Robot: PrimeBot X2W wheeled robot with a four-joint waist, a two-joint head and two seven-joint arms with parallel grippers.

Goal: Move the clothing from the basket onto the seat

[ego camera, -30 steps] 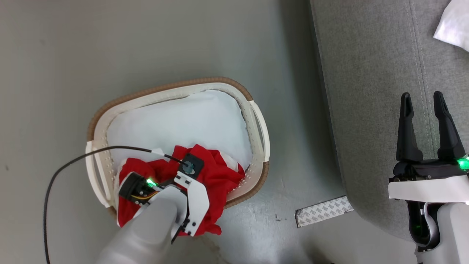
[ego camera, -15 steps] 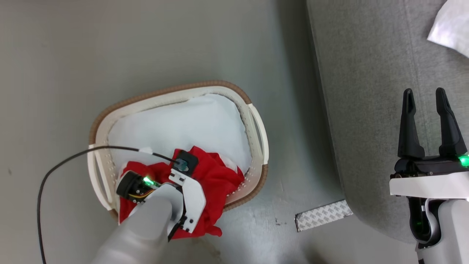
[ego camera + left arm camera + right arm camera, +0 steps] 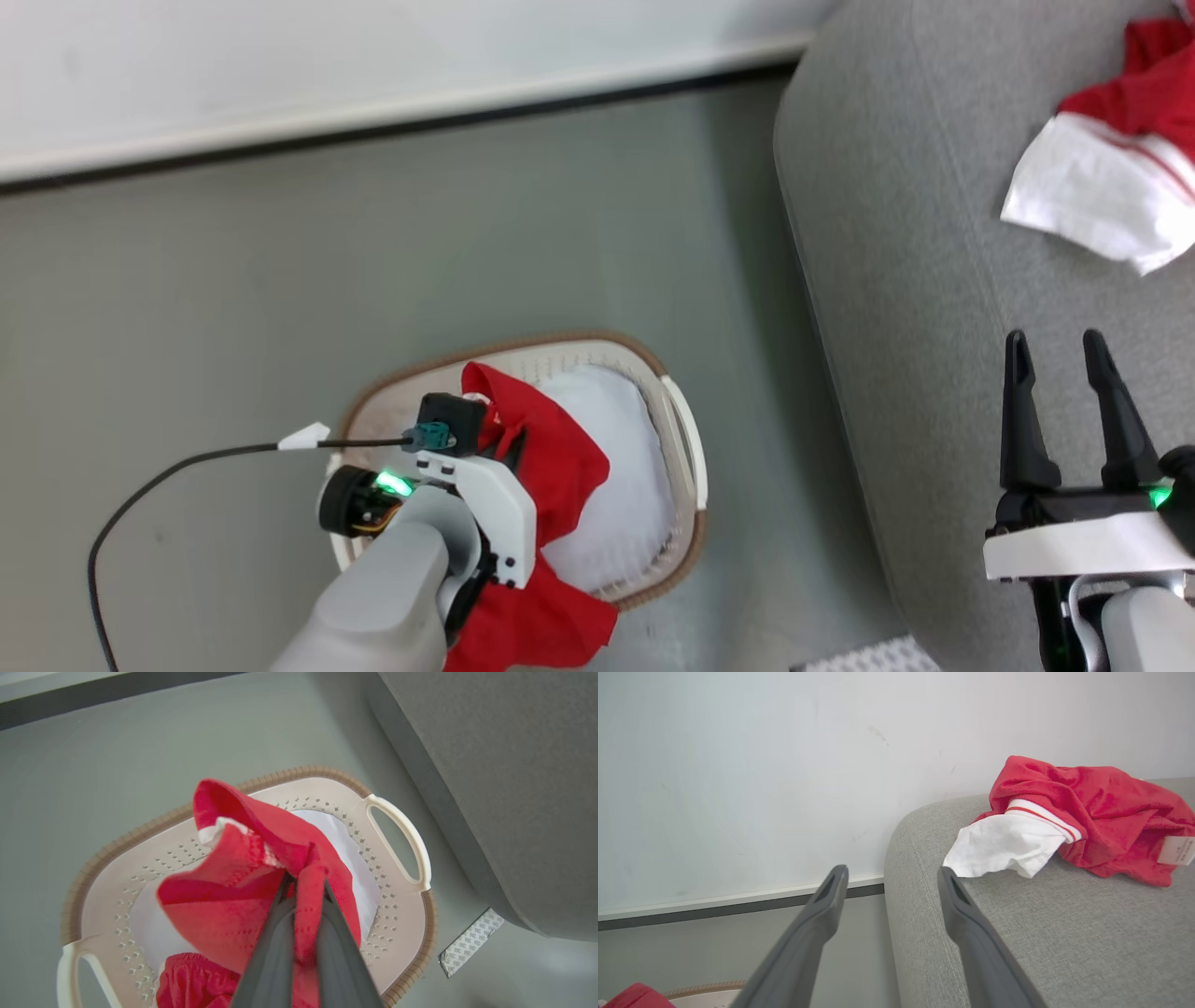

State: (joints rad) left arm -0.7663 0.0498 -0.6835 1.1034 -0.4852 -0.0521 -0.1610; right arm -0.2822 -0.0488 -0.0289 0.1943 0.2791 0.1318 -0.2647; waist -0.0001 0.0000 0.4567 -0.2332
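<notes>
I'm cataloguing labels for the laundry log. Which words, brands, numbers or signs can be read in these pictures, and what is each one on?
No text here can be read.
White tag on the red top lying on the seat: dark print, too small to read.
Patterned strip on the floor: repeated marks, blurred, no legible words.
Held red garment: no lettering shows.

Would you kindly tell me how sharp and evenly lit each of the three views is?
Head view: soft even light, sharp, the seat shading the floor beside it. Left wrist view: the left gripper blurs near the lens; clothing and basket crisp. Right wrist view: the right gripper soft, seat weave sharp.
</notes>
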